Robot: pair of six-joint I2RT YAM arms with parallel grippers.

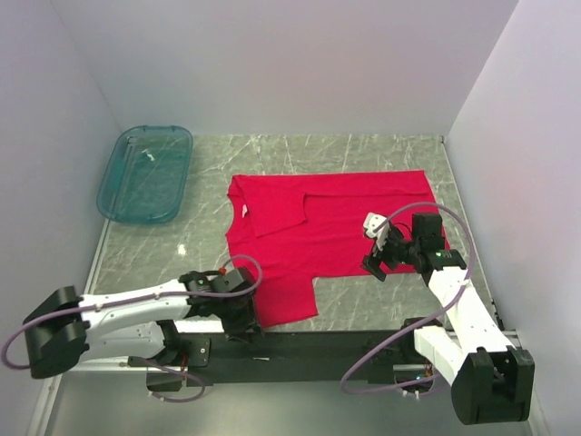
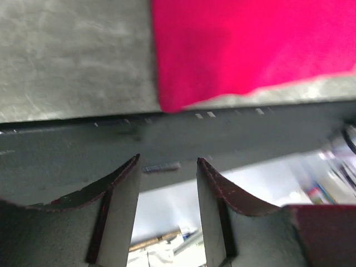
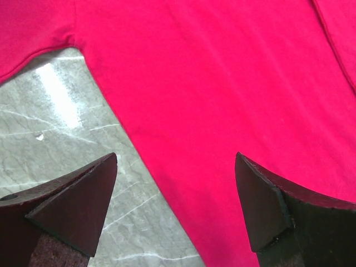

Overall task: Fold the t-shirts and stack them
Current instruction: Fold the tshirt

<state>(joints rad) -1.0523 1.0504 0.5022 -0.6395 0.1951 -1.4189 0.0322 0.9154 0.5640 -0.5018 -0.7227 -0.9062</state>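
Note:
The crimson-red t-shirt (image 1: 336, 227) lies spread flat on the marble table (image 1: 163, 254), neck to the left, with one sleeve folded in over the body. Another sleeve (image 1: 286, 304) reaches toward the front edge. My left gripper (image 1: 241, 320) is open and empty at the table's front edge, just left of that sleeve. In the left wrist view the gripper (image 2: 167, 158) hangs over the black front rail, with the shirt's corner (image 2: 239, 50) beyond it. My right gripper (image 1: 377, 263) is wide open and empty over the shirt's near edge. In the right wrist view the gripper (image 3: 175, 158) straddles the shirt's edge (image 3: 233, 83).
A translucent teal plastic tub (image 1: 145, 173) stands at the back left corner. White walls close in the table on the left, back and right. A black rail (image 1: 300, 343) runs along the front edge between the arm bases.

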